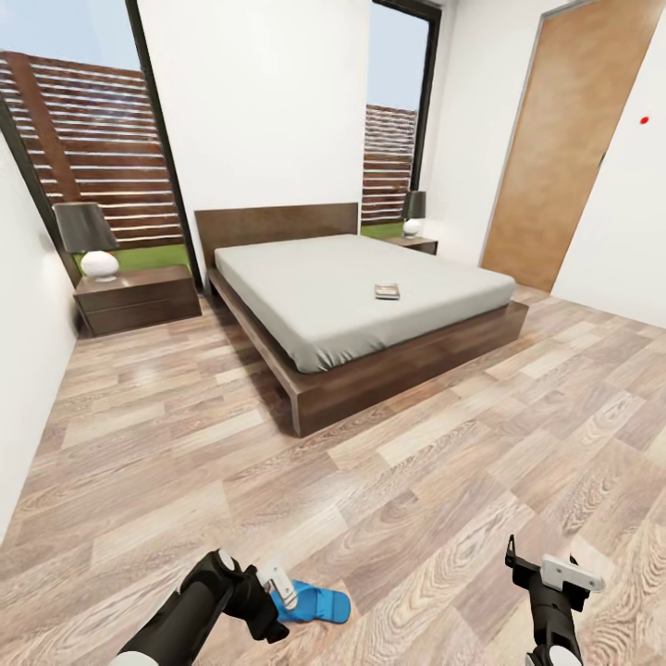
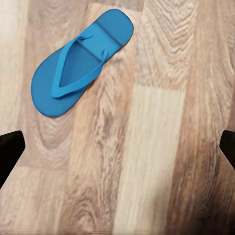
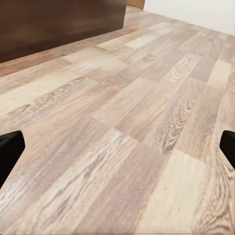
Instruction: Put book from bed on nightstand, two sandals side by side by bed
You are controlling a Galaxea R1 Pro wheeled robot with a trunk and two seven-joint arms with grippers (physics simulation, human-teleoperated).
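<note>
Seen from the head: a wood-plank floor (image 1: 388,481) spreading wide and bare between the robot and the bed (image 1: 361,296), with plenty of room on both flanks. Set against the far wall, headboard between two tall windows; dark platform frame jutting past the mattress at the near corner. Lying flat on the mattress toward the foot end, well in from every edge: the book (image 1: 388,291). Flanking the headboard, one nightstand (image 1: 139,298) near the left wall with a lamp (image 1: 88,240) on top, and a second nightstand (image 1: 416,243) by the right window (also lamp-topped). A wooden door (image 1: 573,148) on the right wall.

Down low, the left gripper (image 1: 277,583) hovering over a blue sandal (image 2: 81,63), which lies flat on the planks, strap up, touching nothing. Wide open in the wrist view, dark fingertips (image 2: 10,152) at both margins, nothing held. Similarly spread and empty, the right gripper (image 1: 546,569), above bare planks, with the bed's dark frame (image 3: 58,24) ahead.
</note>
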